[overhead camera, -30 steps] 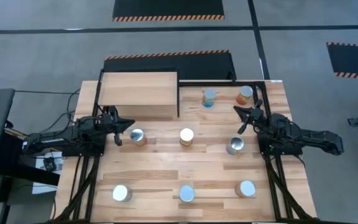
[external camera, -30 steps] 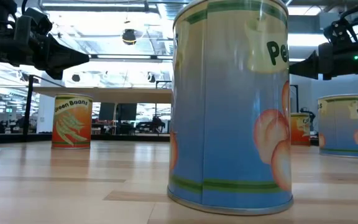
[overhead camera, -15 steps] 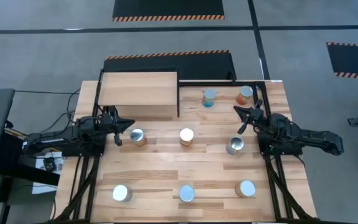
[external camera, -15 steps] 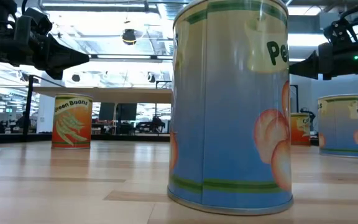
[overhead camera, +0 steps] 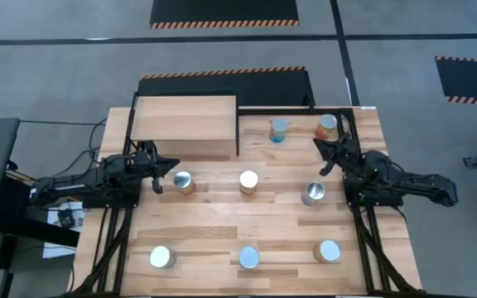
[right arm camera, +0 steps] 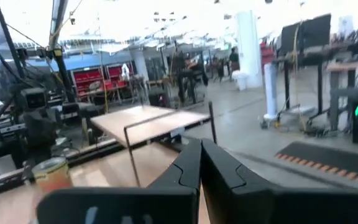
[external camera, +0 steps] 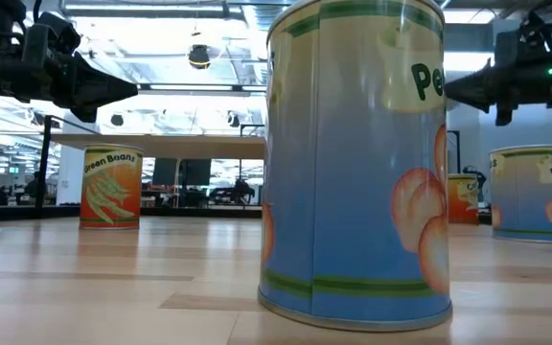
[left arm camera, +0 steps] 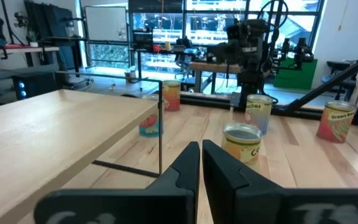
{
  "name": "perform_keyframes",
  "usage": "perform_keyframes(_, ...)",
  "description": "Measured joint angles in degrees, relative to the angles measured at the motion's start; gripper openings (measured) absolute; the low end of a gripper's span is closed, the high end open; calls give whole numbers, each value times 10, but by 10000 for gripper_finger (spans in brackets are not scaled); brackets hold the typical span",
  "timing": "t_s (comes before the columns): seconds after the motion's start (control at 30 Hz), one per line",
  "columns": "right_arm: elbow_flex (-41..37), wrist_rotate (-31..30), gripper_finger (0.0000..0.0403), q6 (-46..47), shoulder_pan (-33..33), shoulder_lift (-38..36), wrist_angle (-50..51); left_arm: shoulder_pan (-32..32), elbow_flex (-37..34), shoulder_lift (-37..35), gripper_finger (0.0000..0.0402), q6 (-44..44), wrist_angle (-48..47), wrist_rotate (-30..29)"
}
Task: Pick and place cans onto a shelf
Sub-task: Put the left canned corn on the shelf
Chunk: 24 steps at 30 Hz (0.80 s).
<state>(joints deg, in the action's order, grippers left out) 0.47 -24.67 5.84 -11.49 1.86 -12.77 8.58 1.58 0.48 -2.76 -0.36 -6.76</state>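
Both claws closed, empty: left claw [overhead camera: 170, 166] nr light-wood box shelf [overhead camera: 185, 124]; right claw [overhead camera: 321, 149] nr shiny-topped cylindrical cans [overhead camera: 327, 126].

"Green Beans" on the orange can [external camera: 111, 186]; "Pe…" on the near blue can [external camera: 357, 163].

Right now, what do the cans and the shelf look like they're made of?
Cans: apparently metal, with shiny silver tops; printed, slightly glossy paper-like labels, as on the peaches can. Shelf: pale wood by its grain, matte finish, carried on a thin black frame, probably metal.
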Motion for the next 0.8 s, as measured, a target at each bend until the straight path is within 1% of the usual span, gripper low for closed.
perform_keyframes(0.1,0,-3,33,-11,-8,0,-29,0,0,0,9,0,0,0)
perform_keyframes(0.23,0,51,24,-15,-19,2,-57,0,0,0,9,0,0,0)
perform_keyframes(0.33,1,62,8,-43,-19,25,-64,0,0,0,9,2,0,0)
perform_keyframes(0.47,14,50,9,-63,-19,89,-72,2,0,0,9,43,0,-4)
perform_keyframes(0.57,34,49,5,-64,-12,151,-88,2,0,0,9,47,3,-16)
perform_keyframes(0.8,126,52,5,-93,41,316,-92,2,0,0,9,66,5,-12)
